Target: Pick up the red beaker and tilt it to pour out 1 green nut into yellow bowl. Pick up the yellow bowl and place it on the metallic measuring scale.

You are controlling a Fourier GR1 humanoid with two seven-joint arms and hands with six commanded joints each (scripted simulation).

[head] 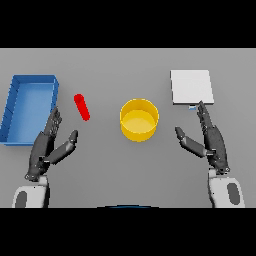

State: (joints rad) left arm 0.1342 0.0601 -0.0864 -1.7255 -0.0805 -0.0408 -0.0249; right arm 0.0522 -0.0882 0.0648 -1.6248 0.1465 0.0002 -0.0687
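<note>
Grey table (128, 170) shows nothing done: slim red beaker (82, 106) at ten o'clock of round yellow bowl (139, 120), square metallic scale (192, 87) at two, left hand (47, 145) and right hand (211, 137) empty, fingers straight and spread.

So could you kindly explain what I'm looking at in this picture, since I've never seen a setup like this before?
The picture is taken from a humanoid robot's head, looking down at a grey table. The two dark shapes are its hands: the left hand at the lower left, the right hand at the lower right. Both are open and hold nothing. On the table lie a blue tray at the far left, a red beaker beside it, a yellow bowl in the middle, and a pale square scale at the right. I cannot make out any nut.
</note>
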